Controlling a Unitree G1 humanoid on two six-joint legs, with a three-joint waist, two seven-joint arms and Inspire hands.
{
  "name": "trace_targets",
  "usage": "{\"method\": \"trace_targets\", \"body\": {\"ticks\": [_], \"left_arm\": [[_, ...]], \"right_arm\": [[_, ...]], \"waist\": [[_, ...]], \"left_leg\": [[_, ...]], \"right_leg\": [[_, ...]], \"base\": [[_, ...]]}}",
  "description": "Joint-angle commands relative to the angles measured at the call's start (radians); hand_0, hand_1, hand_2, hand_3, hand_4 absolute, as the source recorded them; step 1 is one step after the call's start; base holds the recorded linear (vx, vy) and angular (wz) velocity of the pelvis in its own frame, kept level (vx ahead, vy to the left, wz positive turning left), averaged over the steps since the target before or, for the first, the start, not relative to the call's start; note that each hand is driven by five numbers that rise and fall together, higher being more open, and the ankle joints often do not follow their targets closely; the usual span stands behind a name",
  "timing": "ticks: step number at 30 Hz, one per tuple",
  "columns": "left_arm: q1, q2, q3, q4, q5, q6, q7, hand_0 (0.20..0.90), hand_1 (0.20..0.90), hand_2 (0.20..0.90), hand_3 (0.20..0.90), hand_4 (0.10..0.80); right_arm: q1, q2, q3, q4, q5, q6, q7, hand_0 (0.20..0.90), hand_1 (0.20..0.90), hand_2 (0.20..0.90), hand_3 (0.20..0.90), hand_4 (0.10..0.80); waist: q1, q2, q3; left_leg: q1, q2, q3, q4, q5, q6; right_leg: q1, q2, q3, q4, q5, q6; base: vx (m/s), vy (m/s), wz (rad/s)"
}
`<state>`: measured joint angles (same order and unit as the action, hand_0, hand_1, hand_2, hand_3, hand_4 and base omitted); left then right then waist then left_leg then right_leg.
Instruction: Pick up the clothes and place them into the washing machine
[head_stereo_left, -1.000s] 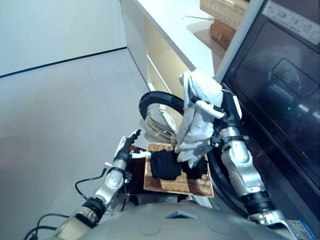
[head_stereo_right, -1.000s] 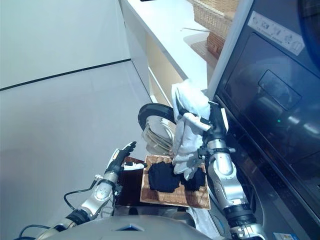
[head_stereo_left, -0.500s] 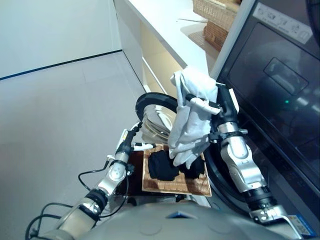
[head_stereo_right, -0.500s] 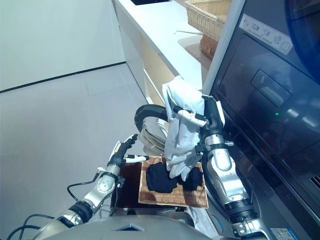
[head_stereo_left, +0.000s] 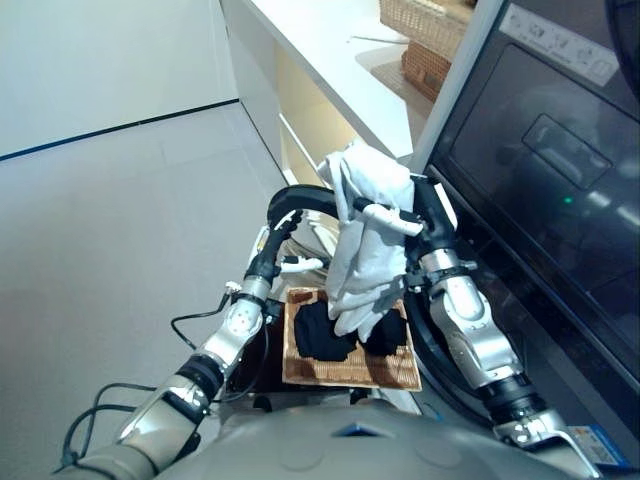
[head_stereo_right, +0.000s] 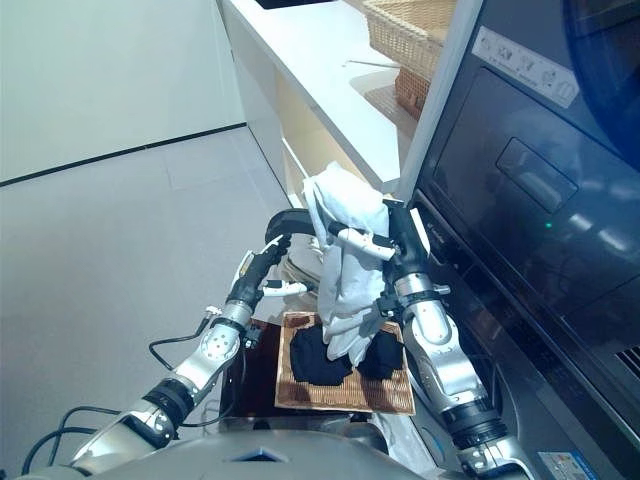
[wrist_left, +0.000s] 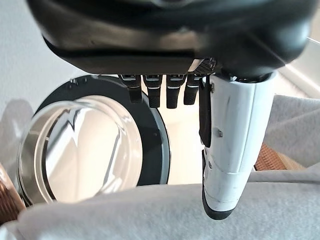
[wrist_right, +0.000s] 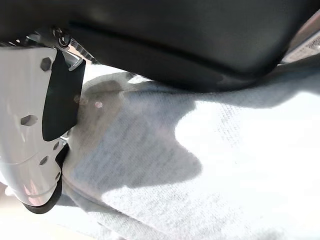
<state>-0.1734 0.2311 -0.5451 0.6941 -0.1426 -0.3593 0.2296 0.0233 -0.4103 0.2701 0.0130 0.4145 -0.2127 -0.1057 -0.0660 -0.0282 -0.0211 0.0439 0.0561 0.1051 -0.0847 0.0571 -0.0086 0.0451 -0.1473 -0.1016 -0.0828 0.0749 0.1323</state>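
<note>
A pale grey garment (head_stereo_left: 366, 230) hangs from my right hand (head_stereo_left: 428, 215), whose thumb and fingers are curled round its top; the cloth (wrist_right: 210, 165) fills the right wrist view. It dangles in front of the washing machine's round door (head_stereo_left: 300, 205), which stands swung open with its glass bowl (wrist_left: 75, 145) showing. Beneath lies a wicker basket (head_stereo_left: 345, 370) holding dark clothes (head_stereo_left: 325, 335). My left hand (head_stereo_left: 270, 250) reaches up beside the door's rim, fingers straight, holding nothing. The drum opening (head_stereo_left: 430, 350) is mostly hidden behind my right arm.
The dark front of the machine stack (head_stereo_left: 540, 160) rises on the right. A white counter (head_stereo_left: 330, 60) with woven baskets (head_stereo_left: 425, 30) runs along the back. Grey floor (head_stereo_left: 110, 220) spreads to the left.
My left hand has risen from the basket's side to the door's rim. My right hand with the pale garment has shifted slightly left. The camera has also moved.
</note>
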Motion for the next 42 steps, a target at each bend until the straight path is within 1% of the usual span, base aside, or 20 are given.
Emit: {"method": "trace_targets", "body": {"ticks": [1,4,8,14,19,26,31,42], "left_arm": [[-0.137,0.016,-0.015,0.004,-0.081,-0.116,-0.054,0.9,0.9,0.9,0.9,0.8],[-0.138,0.021,-0.018,-0.009,-0.092,-0.116,-0.078,0.9,0.9,0.9,0.9,0.8],[-0.13,0.028,-0.009,-0.03,-0.154,-0.113,-0.131,0.9,0.9,0.9,0.9,0.8],[-0.123,0.023,-0.011,-0.023,-0.177,-0.108,-0.158,0.9,0.9,0.9,0.9,0.8],[-0.108,0.009,-0.004,-0.003,-0.28,-0.09,-0.243,0.9,0.9,0.9,0.9,0.8],[-0.082,0.006,0.024,0.013,-0.424,-0.058,-0.363,0.9,0.9,0.9,0.9,0.8],[-0.069,0.008,0.013,0.033,-0.481,-0.029,-0.458,0.9,0.9,0.9,0.9,0.8],[-0.082,-0.003,-0.002,0.023,-0.561,-0.002,-0.549,0.9,0.9,0.9,0.9,0.8]], "right_arm": [[-0.149,0.032,-0.065,-0.115,0.051,-0.114,0.023,0.2,0.2,0.2,0.2,0.3],[-0.151,0.032,-0.068,-0.126,0.069,-0.116,0.038,0.2,0.2,0.2,0.2,0.3],[-0.165,0.035,-0.067,-0.148,0.089,-0.116,0.052,0.2,0.2,0.2,0.2,0.3],[-0.212,0.042,-0.051,-0.149,0.091,-0.117,0.059,0.2,0.2,0.2,0.2,0.3],[-0.278,0.03,-0.042,-0.126,0.094,-0.112,0.07,0.2,0.2,0.2,0.2,0.3],[-0.315,0.023,-0.03,-0.105,0.122,-0.102,0.099,0.2,0.2,0.2,0.2,0.3],[-0.334,0.021,-0.033,-0.092,0.139,-0.098,0.128,0.2,0.2,0.2,0.2,0.3],[-0.35,0.026,-0.032,-0.082,0.16,-0.092,0.157,0.2,0.2,0.2,0.2,0.3]], "waist": [[0.028,-0.057,-0.101],[0.032,-0.059,-0.098],[0.039,-0.061,-0.094],[0.048,-0.065,-0.097],[0.056,-0.067,-0.103],[0.062,-0.068,-0.106],[0.062,-0.067,-0.107],[0.061,-0.069,-0.106]], "left_leg": [[0.009,0.037,-0.029,0.0,-0.047,-0.083],[0.003,0.038,-0.036,-0.002,-0.044,-0.084],[-0.003,0.037,-0.045,-0.002,-0.042,-0.084],[-0.006,0.034,-0.05,-0.003,-0.042,-0.082],[-0.008,0.031,-0.053,-0.002,-0.043,-0.079],[-0.012,0.026,-0.055,-0.002,-0.041,-0.076],[-0.011,0.024,-0.055,-0.002,-0.043,-0.073],[-0.013,0.024,-0.052,-0.002,-0.04,-0.075]], "right_leg": [[-0.07,-0.052,-0.025,0.037,0.004,0.033],[-0.069,-0.053,-0.033,0.037,0.005,0.033],[-0.069,-0.054,-0.041,0.036,0.005,0.034],[-0.065,-0.056,-0.047,0.033,0.006,0.035],[-0.064,-0.06,-0.048,0.03,0.009,0.036],[-0.068,-0.063,-0.048,0.033,0.009,0.036],[-0.072,-0.064,-0.044,0.032,0.011,0.036],[-0.072,-0.061,-0.041,0.031,0.012,0.035]], "base": [[0.003,-0.005,0.04],[0.004,-0.004,0.05],[0.006,-0.002,0.13],[0.001,0.003,0.02],[0.0,0.0,0.0],[0.0,0.0,0.0],[0.0,0.0,0.0],[0.0,0.0,0.0]]}}
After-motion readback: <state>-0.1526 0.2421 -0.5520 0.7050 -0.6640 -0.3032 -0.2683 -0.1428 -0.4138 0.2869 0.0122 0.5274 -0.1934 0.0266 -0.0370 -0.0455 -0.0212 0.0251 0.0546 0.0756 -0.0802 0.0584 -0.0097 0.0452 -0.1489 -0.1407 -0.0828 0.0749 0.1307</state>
